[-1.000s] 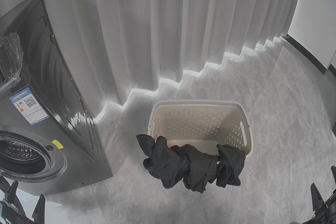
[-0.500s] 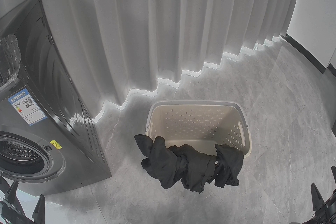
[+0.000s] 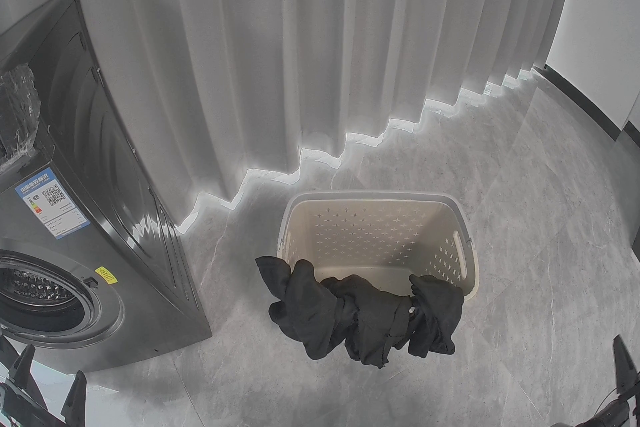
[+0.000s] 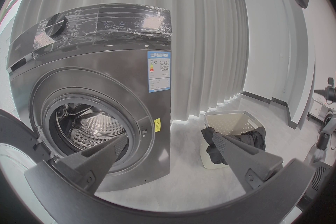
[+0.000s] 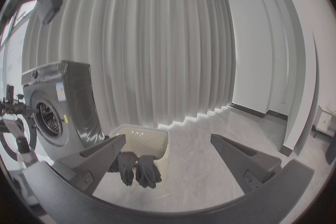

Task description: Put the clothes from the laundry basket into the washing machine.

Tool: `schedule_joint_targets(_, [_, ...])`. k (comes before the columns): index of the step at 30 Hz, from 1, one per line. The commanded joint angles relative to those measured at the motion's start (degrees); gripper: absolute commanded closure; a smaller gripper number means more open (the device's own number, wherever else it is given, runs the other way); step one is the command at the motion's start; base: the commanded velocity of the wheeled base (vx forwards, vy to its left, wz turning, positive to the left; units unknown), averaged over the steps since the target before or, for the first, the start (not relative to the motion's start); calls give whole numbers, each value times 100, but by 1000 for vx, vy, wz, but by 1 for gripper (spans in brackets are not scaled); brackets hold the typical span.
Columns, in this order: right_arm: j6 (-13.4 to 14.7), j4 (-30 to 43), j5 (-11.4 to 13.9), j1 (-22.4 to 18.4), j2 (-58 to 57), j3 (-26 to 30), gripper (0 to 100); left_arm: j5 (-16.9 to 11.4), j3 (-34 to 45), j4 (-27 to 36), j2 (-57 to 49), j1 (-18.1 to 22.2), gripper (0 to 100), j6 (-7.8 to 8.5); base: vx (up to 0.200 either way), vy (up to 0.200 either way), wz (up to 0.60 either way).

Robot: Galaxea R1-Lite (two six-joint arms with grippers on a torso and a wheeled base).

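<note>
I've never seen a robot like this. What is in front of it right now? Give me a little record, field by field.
Machine: grey washing machine on the robot's left, door open, drum visible
Basket: pale laundry basket on the floor, in front of the curtain
Clothes: black clothes draped over the basket's near rim, partly hanging outside
Left arm: left end effector open, empty, facing the machine
Right arm: right end effector open, empty, facing the basket
</note>
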Motion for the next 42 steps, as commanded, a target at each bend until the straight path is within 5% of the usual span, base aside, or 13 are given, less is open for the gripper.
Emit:
schedule_joint_targets(1, [811,401,412,362,1030,-792,0,-5,101,0,-84,-2,0,9,0,0,0])
schedule_joint_targets(4, [1251,313,562,652,1909,-766,0,-5,92,0,-84,-2,0,9,0,0,0])
schedule_joint_targets(11, [1295,-285,562,1267,3588,-783,0,-5,101,0,-84,-2,0,-8,0,0,0])
schedule_joint_targets(26, [1321,-2359,606,1320,6945,-757,0,-5,101,0,-84,-2,0,-8,0,0,0])
schedule_joint_targets(42, [1383,-3704,588,1549,8756,-809,0,-5,92,0,-84,-2,0,-17,0,0,0])
